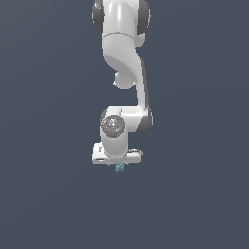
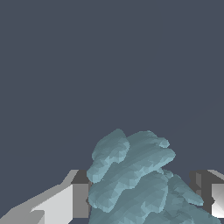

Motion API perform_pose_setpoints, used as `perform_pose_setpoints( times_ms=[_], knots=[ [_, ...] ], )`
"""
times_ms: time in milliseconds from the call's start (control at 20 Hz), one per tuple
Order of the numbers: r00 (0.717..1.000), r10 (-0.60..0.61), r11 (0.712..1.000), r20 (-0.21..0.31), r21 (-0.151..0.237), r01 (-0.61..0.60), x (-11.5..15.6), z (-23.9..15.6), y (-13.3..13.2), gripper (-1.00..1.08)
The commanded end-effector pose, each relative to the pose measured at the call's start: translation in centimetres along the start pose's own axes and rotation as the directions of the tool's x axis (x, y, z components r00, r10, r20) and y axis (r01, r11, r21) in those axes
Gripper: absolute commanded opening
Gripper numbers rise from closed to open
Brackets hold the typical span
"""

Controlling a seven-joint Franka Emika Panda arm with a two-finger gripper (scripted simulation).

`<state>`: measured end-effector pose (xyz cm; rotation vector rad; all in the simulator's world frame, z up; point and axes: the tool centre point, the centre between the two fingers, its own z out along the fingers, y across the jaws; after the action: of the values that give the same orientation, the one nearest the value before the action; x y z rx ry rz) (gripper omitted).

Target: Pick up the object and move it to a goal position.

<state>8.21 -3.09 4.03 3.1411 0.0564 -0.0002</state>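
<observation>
object (image 2: 131, 179): teal-blue, lumpy, faceted | pincer (image 1: 119, 164): clamped on object

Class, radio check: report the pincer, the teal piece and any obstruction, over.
Pincer over teal piece, fingers on both sides. Contact confirmed. Nothing else near it.

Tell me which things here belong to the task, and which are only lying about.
Belonging to the job:
- teal-blue piece, sitting between the tool's fingers
- tool, directly above the piece in the exterior view

Just lying about:
- nothing else shows; only a plain dark background
</observation>
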Motion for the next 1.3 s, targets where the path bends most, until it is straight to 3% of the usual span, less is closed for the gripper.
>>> perform_pose_setpoints(
  times_ms=[0, 700, 1250],
  knots=[
    [1.000, 0.000, 1.000, 0.000, 0.000, 0.000, 0.0, 0.0, 0.0, -1.00],
    [1.000, 0.000, 1.000, 0.000, 0.000, 0.000, -0.8, -0.6, 0.5, -1.00],
    [1.000, 0.000, 1.000, 0.000, 0.000, 0.000, -4.8, -3.8, 3.1, -1.00]
  ],
)
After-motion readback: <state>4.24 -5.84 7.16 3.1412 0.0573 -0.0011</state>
